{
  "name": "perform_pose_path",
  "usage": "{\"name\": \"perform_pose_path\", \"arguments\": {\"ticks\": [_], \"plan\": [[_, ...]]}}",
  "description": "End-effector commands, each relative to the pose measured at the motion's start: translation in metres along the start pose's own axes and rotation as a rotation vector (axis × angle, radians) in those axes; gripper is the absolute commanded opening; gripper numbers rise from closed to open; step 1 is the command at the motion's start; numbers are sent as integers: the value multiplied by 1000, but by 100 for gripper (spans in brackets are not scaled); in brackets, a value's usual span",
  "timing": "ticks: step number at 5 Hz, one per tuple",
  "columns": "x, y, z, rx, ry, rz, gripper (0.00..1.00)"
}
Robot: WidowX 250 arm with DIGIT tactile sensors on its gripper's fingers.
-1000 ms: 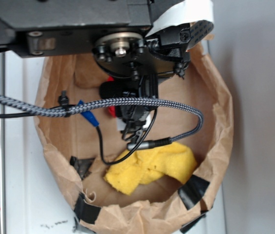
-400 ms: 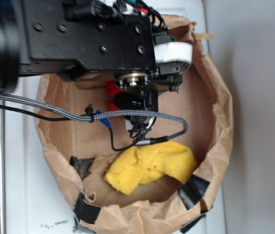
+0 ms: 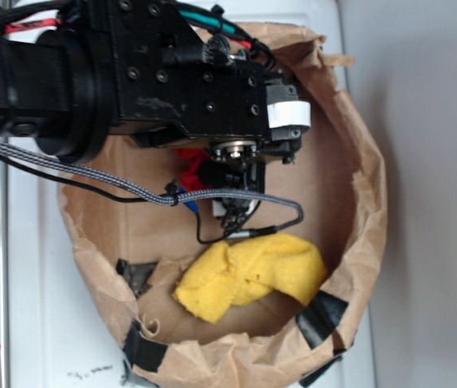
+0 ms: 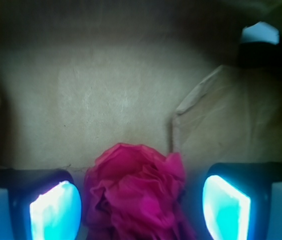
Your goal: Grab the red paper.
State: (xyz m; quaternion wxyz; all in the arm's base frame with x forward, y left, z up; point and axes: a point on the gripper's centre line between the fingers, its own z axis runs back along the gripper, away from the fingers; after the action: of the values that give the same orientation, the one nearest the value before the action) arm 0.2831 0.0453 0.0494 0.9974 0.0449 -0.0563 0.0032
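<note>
Risk here is a loose pinch, I think: the end effector (image 4: pixel 141 205) stands wide open and holds nothing, its glowing fingers (image 4: pixel 56 210) apart on both sides of the small crumpled red paper wad (image 4: pixel 136 192) inside the big brown paper bag (image 3: pixel 366 210), so soft folds may slip out.

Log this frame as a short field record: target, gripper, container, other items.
target: red paper, crumpled, on the bag floor
gripper: gripper open, one finger on each side of the paper, gaps visible on both sides
container: brown paper bag, rim rolled, black tape patches
other items: yellow cloth near the bag's lower wall, apart from the paper
</note>
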Motion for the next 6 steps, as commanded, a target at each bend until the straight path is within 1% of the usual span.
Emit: {"name": "perform_pose_path", "arguments": {"ticks": [1,2,4,5,6], "plan": [[-24,8,-4,-17,16,-14,29],[-33,7,12,-49,12,10,0],[-36,14,54,-156,19,43,0],[-36,23,93,-233,10,72,0],[-24,30,110,-269,10,101,0]]}}
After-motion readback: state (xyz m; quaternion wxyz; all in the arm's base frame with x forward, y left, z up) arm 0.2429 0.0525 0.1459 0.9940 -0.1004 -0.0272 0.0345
